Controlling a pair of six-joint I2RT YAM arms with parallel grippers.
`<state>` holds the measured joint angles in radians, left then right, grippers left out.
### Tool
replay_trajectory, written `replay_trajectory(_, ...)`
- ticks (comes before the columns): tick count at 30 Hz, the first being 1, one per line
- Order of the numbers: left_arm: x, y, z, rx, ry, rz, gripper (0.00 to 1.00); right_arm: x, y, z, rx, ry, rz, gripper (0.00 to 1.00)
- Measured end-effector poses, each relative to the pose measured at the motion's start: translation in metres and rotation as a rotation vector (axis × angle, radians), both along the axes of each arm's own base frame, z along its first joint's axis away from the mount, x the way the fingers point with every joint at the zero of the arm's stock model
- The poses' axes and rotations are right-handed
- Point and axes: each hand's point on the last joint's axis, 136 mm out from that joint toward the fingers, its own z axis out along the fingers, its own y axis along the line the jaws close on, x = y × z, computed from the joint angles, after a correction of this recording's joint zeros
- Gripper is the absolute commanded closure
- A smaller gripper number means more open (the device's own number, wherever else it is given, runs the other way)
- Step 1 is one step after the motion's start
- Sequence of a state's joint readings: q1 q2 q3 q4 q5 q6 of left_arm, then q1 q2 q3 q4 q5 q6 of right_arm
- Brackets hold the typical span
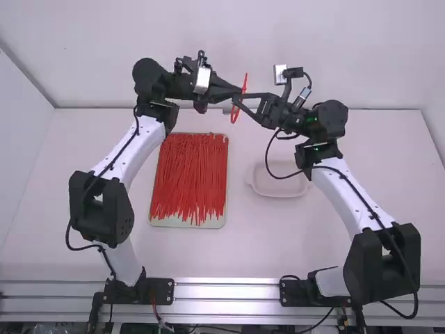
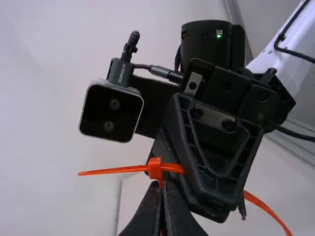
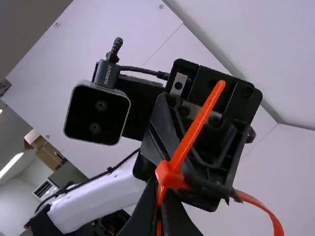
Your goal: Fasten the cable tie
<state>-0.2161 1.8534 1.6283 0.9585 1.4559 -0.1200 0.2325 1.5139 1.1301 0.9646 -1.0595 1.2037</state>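
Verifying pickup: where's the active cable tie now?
High view: the cable tie hangs mid-air, pinched between left hand and right hand, near centre, beyond the tray of red ties.

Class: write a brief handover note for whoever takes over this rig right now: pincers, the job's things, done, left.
Left pincer: shut on the red plastic cable tie, raised over the table.
Right pincer: shut on the same tie.
Done: tail looks threaded through the head; loop wide.
To do: pull it tight.
Spare red ties lie on the beige flat tray, white shallow dish beside it.
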Motion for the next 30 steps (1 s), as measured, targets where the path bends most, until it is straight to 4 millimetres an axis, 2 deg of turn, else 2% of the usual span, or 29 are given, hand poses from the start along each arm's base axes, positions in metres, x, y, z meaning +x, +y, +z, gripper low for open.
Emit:
replay_trajectory(1,-0.001,0.000,0.000,-0.002,0.000,0.000,0.98,-0.001,0.000,0.000,-0.002,-0.001,0.004,0.98)
replay_trajectory(2,-0.002,0.001,0.000,-0.005,0.004,-0.003,0.98,-0.002,0.001,-0.001,-0.006,0.002,0.013,0.88)
replay_trajectory(5,-0.002,0.005,0.001,-0.004,0.021,0.002,0.98,-0.003,0.001,-0.002,-0.011,0.004,0.021,0.80)
replay_trajectory(7,-0.002,0.011,0.001,0.005,0.039,0.004,0.98,-0.004,0.001,-0.002,-0.013,0.005,0.024,0.66)
replay_trajectory(13,-0.005,0.021,-0.002,0.048,0.110,-0.014,0.98,-0.003,0.000,-0.002,-0.016,0.004,0.025,0.43)
replay_trajectory(14,-0.006,0.021,-0.004,0.058,0.129,-0.022,0.98,-0.002,-0.002,-0.002,-0.015,0.004,0.021,0.34)
replay_trajectory(16,-0.007,0.021,-0.005,0.068,0.154,-0.029,0.98,-0.001,-0.003,-0.001,-0.013,0.005,0.017,0.02)
replay_trajectory(24,-0.011,0.021,-0.019,0.087,0.229,-0.042,0.98,0.003,-0.005,0.004,0.010,0.041,-0.003,0.02)
replay_trajectory(29,-0.018,0.021,-0.024,0.083,0.205,-0.046,0.98,0.004,-0.005,0.005,0.014,0.046,-0.008,0.01)
replay_trajectory(30,-0.021,0.020,-0.026,0.082,0.198,-0.049,0.98,0.004,-0.005,0.005,0.014,0.046,-0.008,0.08)
